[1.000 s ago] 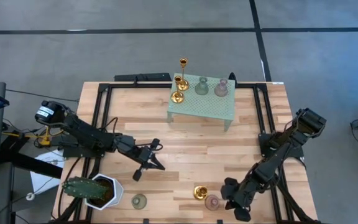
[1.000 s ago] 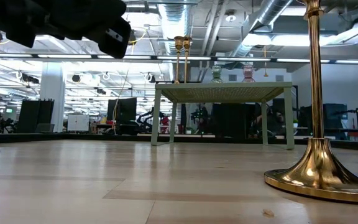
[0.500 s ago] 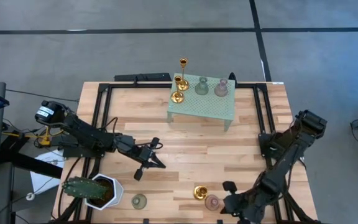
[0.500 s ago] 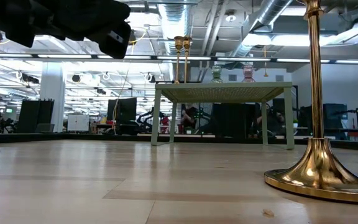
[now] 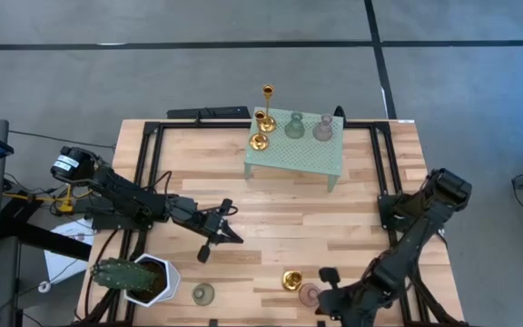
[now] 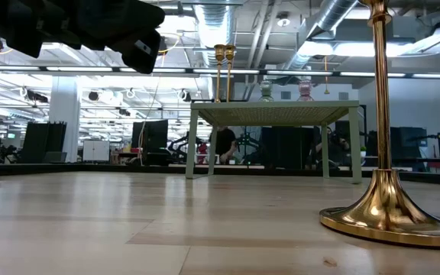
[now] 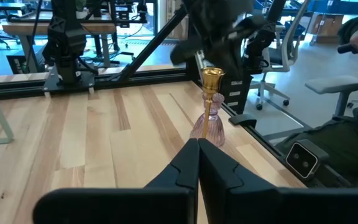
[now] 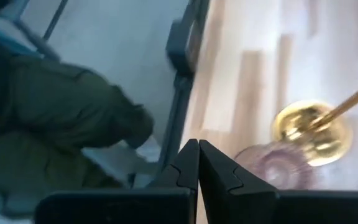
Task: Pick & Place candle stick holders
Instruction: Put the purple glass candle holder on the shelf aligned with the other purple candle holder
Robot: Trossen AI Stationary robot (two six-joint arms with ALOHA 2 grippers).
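Holders are split between two spots: four sit on the mint stand (image 5: 295, 156) at the far edge, and three are down at the near edge. The right gripper (image 5: 334, 295), fingers pressed together with nothing held, hangs just beside the pink holder (image 5: 310, 294) and the gold holder (image 5: 291, 281). The left gripper (image 5: 214, 236), also closed and empty, waits mid-table. The pink one looks like glass, so it's probably light, slick and chippable; its narrow neck seems the best place to be gripped. The gold one looks stiff, likely metal, best taken by the stem. A green holder (image 5: 202, 293) sits by the white pot (image 5: 155, 282), which holds a cactus (image 5: 116, 273).
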